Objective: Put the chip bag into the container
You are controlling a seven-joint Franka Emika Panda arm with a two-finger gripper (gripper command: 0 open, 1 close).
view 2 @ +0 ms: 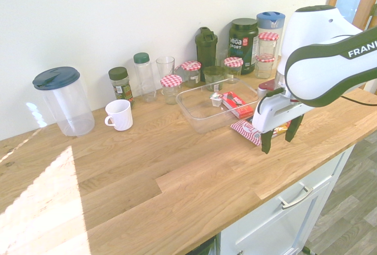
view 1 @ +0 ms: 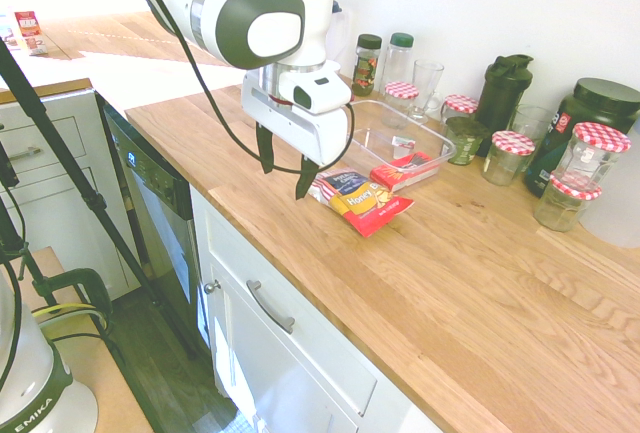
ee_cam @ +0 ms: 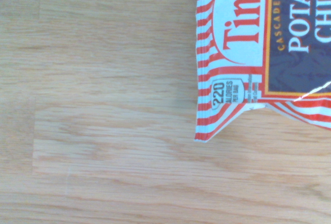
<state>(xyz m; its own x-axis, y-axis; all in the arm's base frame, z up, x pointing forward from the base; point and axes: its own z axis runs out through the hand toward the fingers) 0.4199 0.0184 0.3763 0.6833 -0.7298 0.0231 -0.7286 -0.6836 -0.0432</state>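
Crinkly red-and-yellow chip bag (view 1: 362,202) printed "Honey" is lying flat on the wooden countertop (view 1: 480,283), just beside the clear shallow rectangular plastic container (view 1: 385,140). White two-finger gripper (view 1: 284,165) is hovering just off the bag's end, jaws spread, gripping nothing. A flat red packet (view 2: 237,104) is sitting inside the container.

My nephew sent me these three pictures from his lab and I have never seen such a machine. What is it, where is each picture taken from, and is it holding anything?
It is a white robot arm ending in a two-finger gripper. Two pictures come from cameras outside the robot, both on the open side of a wooden kitchen counter. The third comes from a camera on the wrist, looking straight down from close by.

On the counter lies a small chip bag, right next to a clear plastic container that already has a flat red packet in it. Jars with red-checked lids and bottles stand along the wall.

The gripper is open and holds nothing. It hangs just above the counter at the bag's near end.
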